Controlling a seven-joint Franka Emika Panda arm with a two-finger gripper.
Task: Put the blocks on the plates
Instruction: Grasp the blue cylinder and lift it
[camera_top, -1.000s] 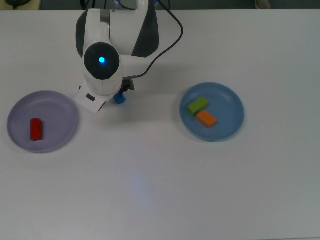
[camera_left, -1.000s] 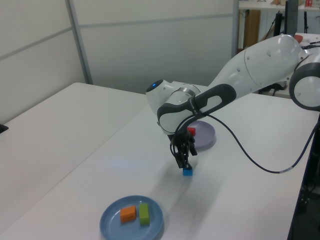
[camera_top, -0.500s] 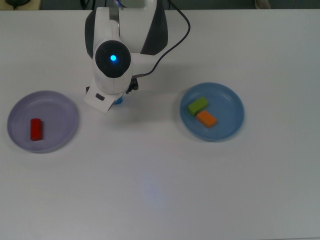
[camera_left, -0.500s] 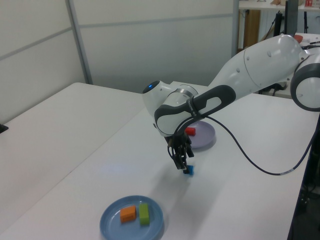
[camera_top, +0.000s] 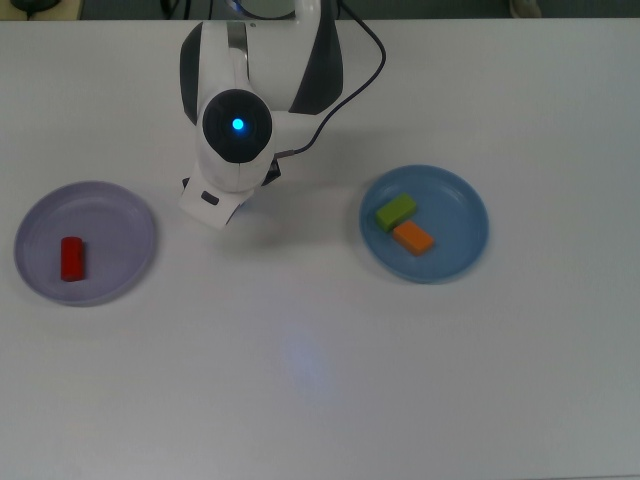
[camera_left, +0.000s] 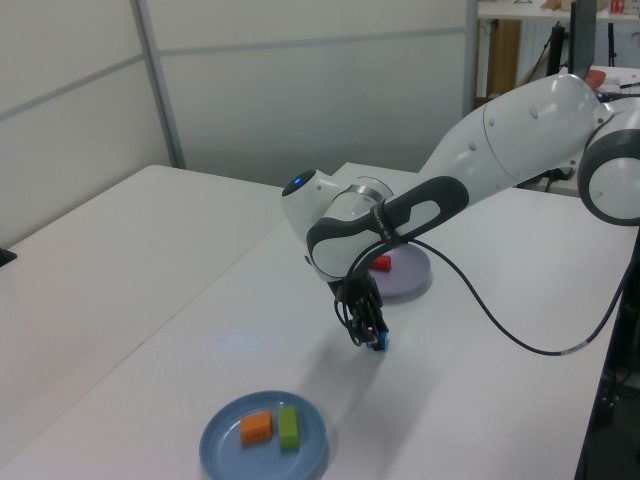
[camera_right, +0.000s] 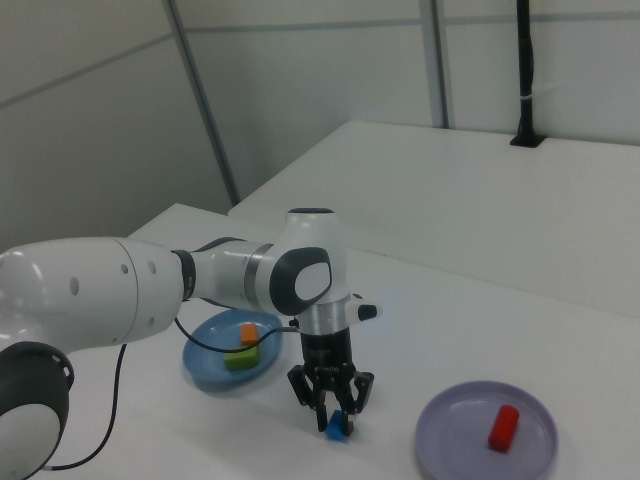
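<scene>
One blue block (camera_right: 337, 431), hidden under the arm in the top view, sits between the open fingers of the pincer (camera_right: 331, 408).

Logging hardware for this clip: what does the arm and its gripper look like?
The arm has glossy white shells with dark grey joint bands, and a black cable loops from it. A blue light glows on the wrist. The gripper is small and black.

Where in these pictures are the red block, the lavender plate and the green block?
red block (camera_top: 72, 258): top view, middle of its upper face.
lavender plate (camera_top: 120, 215): top view, bare floor near its rim.
green block (camera_top: 396, 211): top view, centre of its top.
</scene>
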